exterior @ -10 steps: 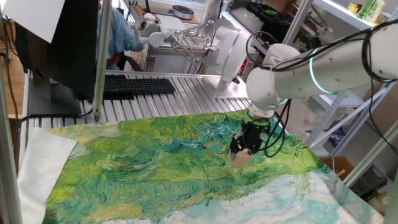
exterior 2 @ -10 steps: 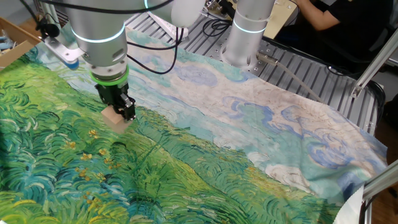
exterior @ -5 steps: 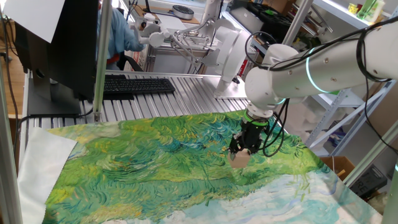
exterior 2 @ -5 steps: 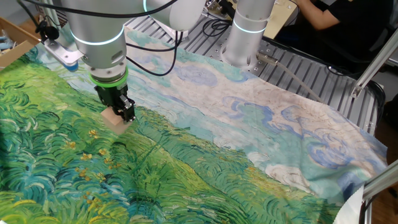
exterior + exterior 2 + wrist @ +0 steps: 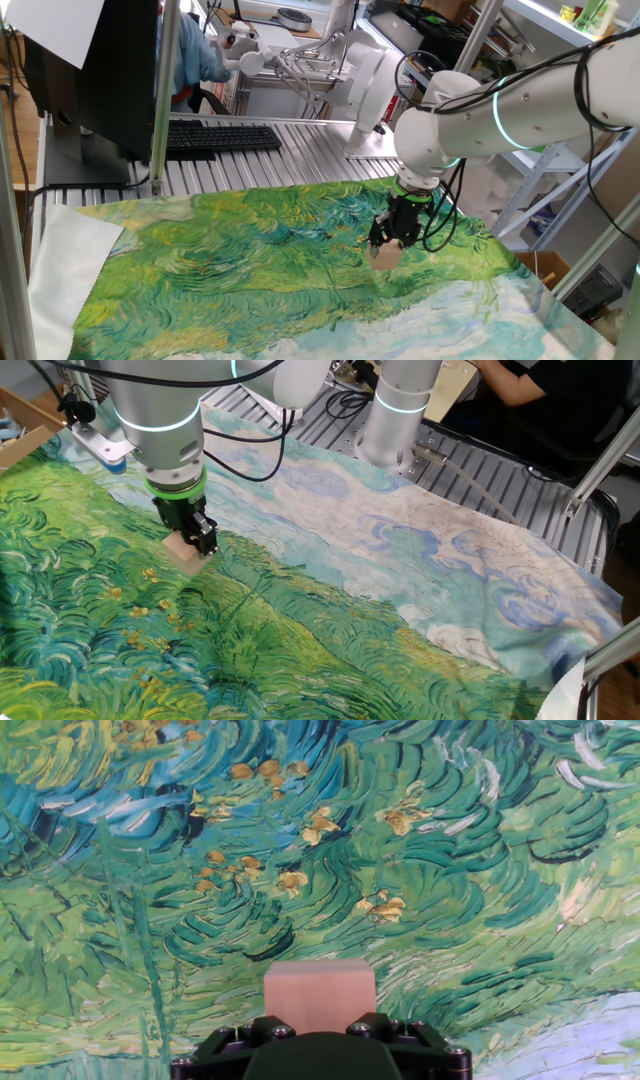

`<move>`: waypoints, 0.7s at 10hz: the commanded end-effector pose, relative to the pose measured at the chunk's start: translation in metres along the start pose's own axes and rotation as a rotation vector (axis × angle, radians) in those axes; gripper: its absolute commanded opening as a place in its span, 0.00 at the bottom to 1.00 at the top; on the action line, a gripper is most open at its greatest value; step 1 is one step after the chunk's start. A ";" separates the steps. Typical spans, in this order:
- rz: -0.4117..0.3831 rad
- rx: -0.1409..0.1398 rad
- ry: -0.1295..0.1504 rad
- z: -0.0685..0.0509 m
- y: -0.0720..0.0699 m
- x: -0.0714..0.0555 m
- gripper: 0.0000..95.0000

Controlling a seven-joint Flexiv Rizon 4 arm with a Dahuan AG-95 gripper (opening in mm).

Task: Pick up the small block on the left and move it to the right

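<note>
The small block (image 5: pixel 385 256) is a plain light tan wooden cube, and my gripper (image 5: pixel 390 246) is shut on it over the right part of the painted green cloth (image 5: pixel 240 260). From the other fixed view the small block (image 5: pixel 182 551) hangs under the black fingers (image 5: pixel 203 536), a few centimetres above the cloth. Looking down from the hand, the small block (image 5: pixel 320 990) fills the gap between the jaws, with green and yellow brush strokes behind it.
A black keyboard (image 5: pixel 222 137) and a dark monitor (image 5: pixel 90 70) stand on the slatted metal table behind the cloth. A white sheet (image 5: pixel 62 262) lies at the cloth's left edge. The arm's base (image 5: pixel 400 415) rises beyond the pale blue part of the cloth.
</note>
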State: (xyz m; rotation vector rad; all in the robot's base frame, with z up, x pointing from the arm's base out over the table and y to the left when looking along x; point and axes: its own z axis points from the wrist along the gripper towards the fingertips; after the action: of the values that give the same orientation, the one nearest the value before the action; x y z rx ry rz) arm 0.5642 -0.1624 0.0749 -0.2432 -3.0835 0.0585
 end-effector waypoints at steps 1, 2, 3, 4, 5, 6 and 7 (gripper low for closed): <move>0.002 -0.001 0.000 0.000 0.000 0.000 0.00; 0.003 -0.001 0.000 0.000 0.000 -0.001 0.00; 0.004 -0.001 0.002 0.000 0.000 -0.001 0.00; 0.006 -0.003 0.004 0.000 0.000 -0.001 0.00; 0.009 -0.002 0.004 0.000 0.000 -0.001 0.00; 0.011 -0.002 0.005 0.000 0.000 -0.001 0.00; 0.010 -0.003 0.007 0.000 0.000 -0.001 0.00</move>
State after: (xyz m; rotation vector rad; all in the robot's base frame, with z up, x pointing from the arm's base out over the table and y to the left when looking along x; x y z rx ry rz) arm 0.5651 -0.1625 0.0751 -0.2586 -3.0767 0.0548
